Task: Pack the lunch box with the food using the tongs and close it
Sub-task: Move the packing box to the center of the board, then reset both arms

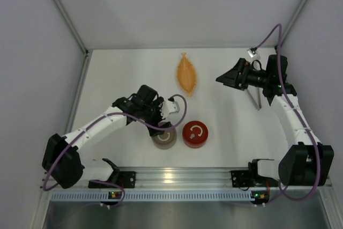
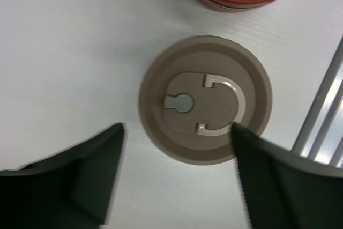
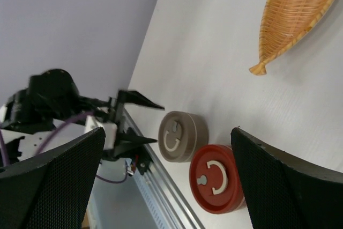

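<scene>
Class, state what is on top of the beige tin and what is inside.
A beige lid with a pale handle closes the beige tin; the open left claw hangs above. The lid hides any contents.

The left hand (image 2: 179, 126) and right hand (image 3: 169, 130) are black, on white-linked arms (image 1: 96, 127) trailing purple cables (image 1: 185, 108).

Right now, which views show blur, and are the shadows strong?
Left wrist view: its fingers are smeared at the edges, the beige lid is fairly sharp. Right wrist view: the woven dish is crisp. Top view: even light, faint shadows on the table.
</scene>
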